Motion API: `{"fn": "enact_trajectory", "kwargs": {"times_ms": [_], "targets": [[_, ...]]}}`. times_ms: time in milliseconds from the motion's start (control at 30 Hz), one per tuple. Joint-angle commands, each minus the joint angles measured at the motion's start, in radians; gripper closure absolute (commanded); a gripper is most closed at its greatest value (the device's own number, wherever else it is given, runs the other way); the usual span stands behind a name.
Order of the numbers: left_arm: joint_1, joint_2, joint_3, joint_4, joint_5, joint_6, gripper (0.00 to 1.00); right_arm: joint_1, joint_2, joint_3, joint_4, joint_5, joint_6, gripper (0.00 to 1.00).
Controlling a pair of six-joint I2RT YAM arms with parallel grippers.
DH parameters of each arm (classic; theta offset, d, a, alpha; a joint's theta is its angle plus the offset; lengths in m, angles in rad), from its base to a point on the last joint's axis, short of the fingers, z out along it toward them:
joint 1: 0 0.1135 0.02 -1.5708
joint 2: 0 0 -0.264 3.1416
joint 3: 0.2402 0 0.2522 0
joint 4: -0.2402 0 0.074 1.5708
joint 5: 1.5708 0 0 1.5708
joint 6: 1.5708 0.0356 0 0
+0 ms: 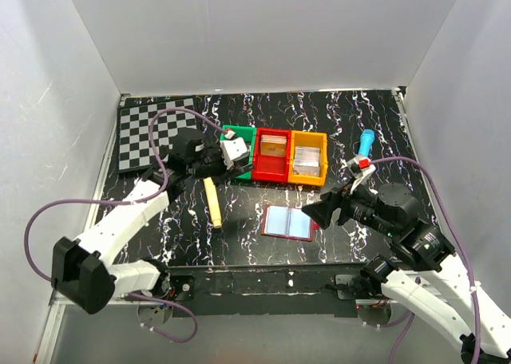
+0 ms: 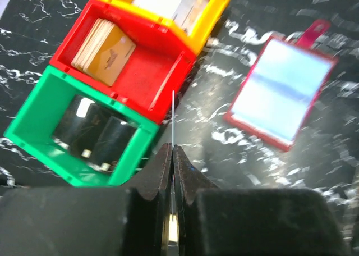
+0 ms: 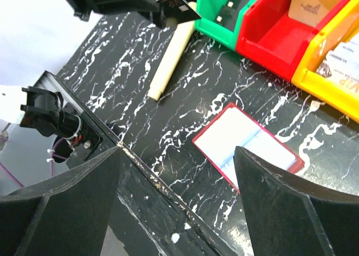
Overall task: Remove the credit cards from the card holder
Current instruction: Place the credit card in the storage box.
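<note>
The card holder (image 1: 289,222) lies open on the black marbled table, maroon rim and pale-blue inside up; it also shows in the left wrist view (image 2: 279,93) and the right wrist view (image 3: 247,149). My left gripper (image 1: 227,158) is shut on a thin card (image 2: 173,113), seen edge-on, and holds it above the table beside the green bin (image 1: 239,132). The card also shows in the right wrist view (image 3: 178,8). My right gripper (image 1: 323,208) is open and empty, hovering just right of the card holder, near the table's front edge.
The red bin (image 1: 259,160) holds a stack of tan cards (image 1: 273,144); the yellow bin (image 1: 322,160) holds pale cards. A cream stick (image 1: 212,203) lies left of the holder. A blue toy microphone is at the right, and a checkerboard (image 1: 152,132) at the back left.
</note>
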Motion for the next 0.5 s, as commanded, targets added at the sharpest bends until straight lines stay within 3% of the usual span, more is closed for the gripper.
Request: {"fn": "enact_trajectory", "kwargs": {"times_ms": [0, 133, 233, 467], "targets": [[0.099, 0.111, 0.048, 0.061, 0.094, 0.415, 1.00, -0.003, -0.003, -0.017, 0.047, 0.017, 0.019, 0.12], [0.199, 0.349, 0.291, -0.166, 0.169, 0.490, 1.00, -0.003, 0.013, -0.012, 0.045, -0.012, 0.025, 0.12], [0.227, 0.414, 0.351, -0.166, 0.176, 0.481, 1.00, -0.001, 0.022, -0.018, 0.038, -0.024, 0.024, 0.12], [0.229, 0.547, 0.458, -0.289, 0.179, 0.652, 1.00, -0.003, 0.062, -0.040, 0.047, -0.029, 0.022, 0.12]]}}
